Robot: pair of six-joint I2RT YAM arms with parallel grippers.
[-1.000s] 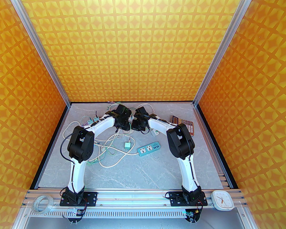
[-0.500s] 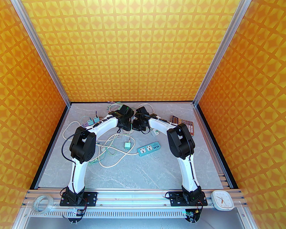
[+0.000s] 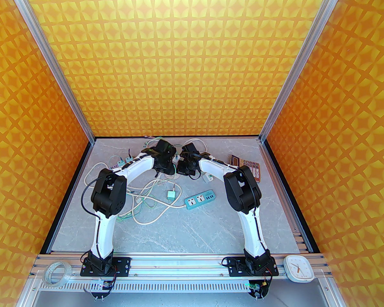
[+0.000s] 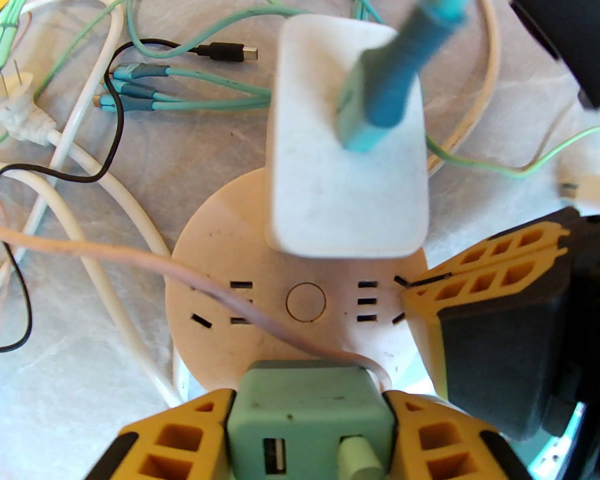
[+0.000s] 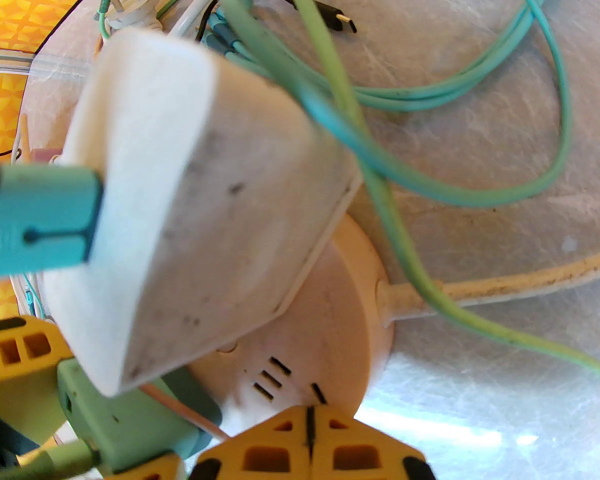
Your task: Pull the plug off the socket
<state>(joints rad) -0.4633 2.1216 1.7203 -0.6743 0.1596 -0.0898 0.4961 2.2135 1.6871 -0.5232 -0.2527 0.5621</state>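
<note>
The left gripper (image 4: 310,403) stands part-way open, its yellow fingers (image 4: 180,438) clamped on both sides of the green USB charger plug (image 4: 305,418). The plug sits between them at the near edge of the round beige socket hub (image 4: 270,273); whether its pins are seated I cannot tell. Ahead of the gripper a white adapter (image 4: 330,193) stands in the hub, a teal USB connector (image 4: 380,98) stuck in its top. To the right, the right gripper (image 5: 310,435) is fully closed on nothing, its tips touching the hub's rim. Loose cables (image 4: 80,168) lie ahead-left.
</note>
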